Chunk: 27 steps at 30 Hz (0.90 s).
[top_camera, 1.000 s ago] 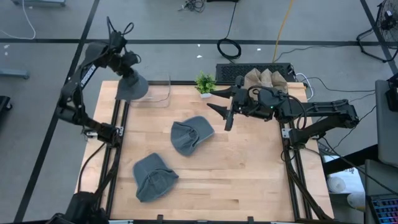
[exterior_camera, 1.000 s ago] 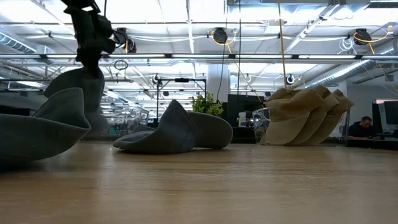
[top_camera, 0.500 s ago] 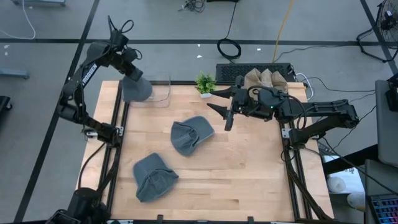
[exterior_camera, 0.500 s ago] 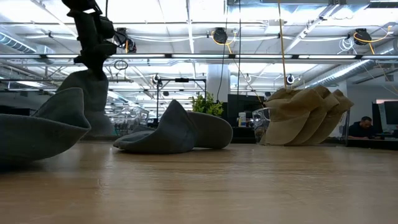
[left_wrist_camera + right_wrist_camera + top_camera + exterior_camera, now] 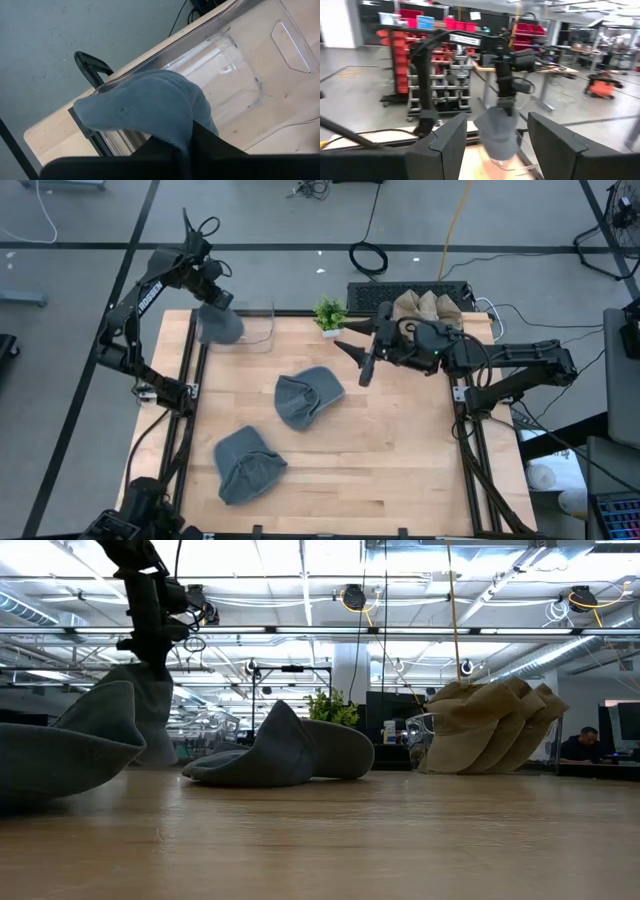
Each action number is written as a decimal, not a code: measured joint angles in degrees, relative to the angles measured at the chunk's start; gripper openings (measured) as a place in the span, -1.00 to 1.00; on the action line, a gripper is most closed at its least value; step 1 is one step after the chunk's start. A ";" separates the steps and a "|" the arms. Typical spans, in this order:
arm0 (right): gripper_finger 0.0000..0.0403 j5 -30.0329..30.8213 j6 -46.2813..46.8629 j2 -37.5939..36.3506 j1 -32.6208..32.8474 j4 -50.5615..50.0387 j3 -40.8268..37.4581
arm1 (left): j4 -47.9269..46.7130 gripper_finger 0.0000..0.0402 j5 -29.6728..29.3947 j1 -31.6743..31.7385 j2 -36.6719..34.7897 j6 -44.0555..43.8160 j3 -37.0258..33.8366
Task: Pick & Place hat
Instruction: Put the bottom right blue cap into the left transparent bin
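Note:
My left gripper [image 5: 213, 298] is shut on a grey hat [image 5: 222, 324] at the table's far left corner. The hat hangs over the left end of a clear plastic container [image 5: 255, 326], which also shows in the left wrist view [image 5: 230, 75]. The hanging hat shows in the low view [image 5: 150, 715] and in the right wrist view [image 5: 497, 131]. Two more grey hats lie on the table, one near the middle [image 5: 307, 396] and one at the near left [image 5: 248, 463]. My right gripper [image 5: 358, 356] is open and empty above the far middle of the table. My left gripper pinches the hat's upper part [image 5: 186, 131] between its two fingers, coming from above and pointing down. The hat hangs slack below the fingers, and its lower end [image 5: 150, 750] is down at the clear container. Whether it rests there I cannot tell.
A small green plant [image 5: 329, 313] stands at the far edge. A pile of tan hats [image 5: 426, 307] lies at the far right. The wooden tabletop [image 5: 400, 450] is bare on its near right side.
My left gripper has barely moved and is still over the clear container. The grey hat stays hanging below it.

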 joint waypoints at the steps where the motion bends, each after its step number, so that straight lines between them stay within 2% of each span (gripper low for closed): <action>1: -0.03 0.57 -0.02 0.00 -0.02 0.00 0.00 | 0.00 -0.81 0.00 0.00 0.00 -0.03 0.00; 8: -0.03 1.33 0.00 0.00 0.00 0.02 0.00 | 0.36 -0.50 0.39 0.00 0.00 -0.95 -0.01; 18: -0.02 1.32 0.01 0.00 -0.02 -0.15 0.00 | 1.93 0.13 1.56 -0.73 0.00 -7.49 0.64; 27: -0.02 1.17 0.04 0.00 -0.02 -1.77 -0.02 | -0.15 0.42 1.54 -2.16 -0.07 -10.94 6.13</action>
